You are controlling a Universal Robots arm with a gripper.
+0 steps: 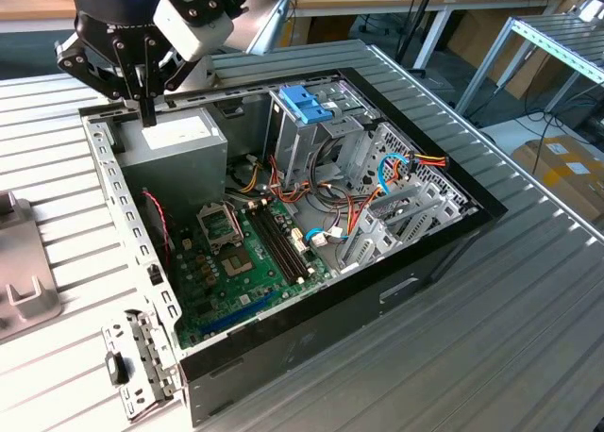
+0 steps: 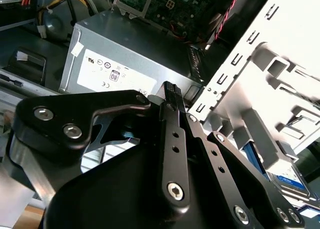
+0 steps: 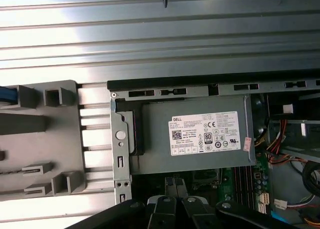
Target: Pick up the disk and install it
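While the arm fills the upper left of the exterior view, its gripper (image 1: 148, 117) points down over the grey power-supply box (image 1: 179, 141). The box sits in the upper-left corner of the open computer case (image 1: 311, 345). The fingers are drawn together into one narrow stem with nothing between them. A blue bracket (image 1: 307, 102) tops the drive cage at upper centre and the motherboard (image 1: 245, 262) lies at lower centre. A grey holder (image 1: 24, 290) rests on the slatted table (image 1: 491, 290) at the left edge.

In the second wrist view the gripper (image 2: 172, 91) hangs near the box's labelled face. The disk (image 2: 289, 181) lies in the holder (image 2: 282, 71) outside the case wall, well apart from the fingers, its blue label band showing past the black linkage.

In the first wrist view the gripper (image 3: 175, 186) shows its two tips touching, near the box (image 3: 200, 134). The holder (image 3: 40, 139) lies just beside the case's flange.
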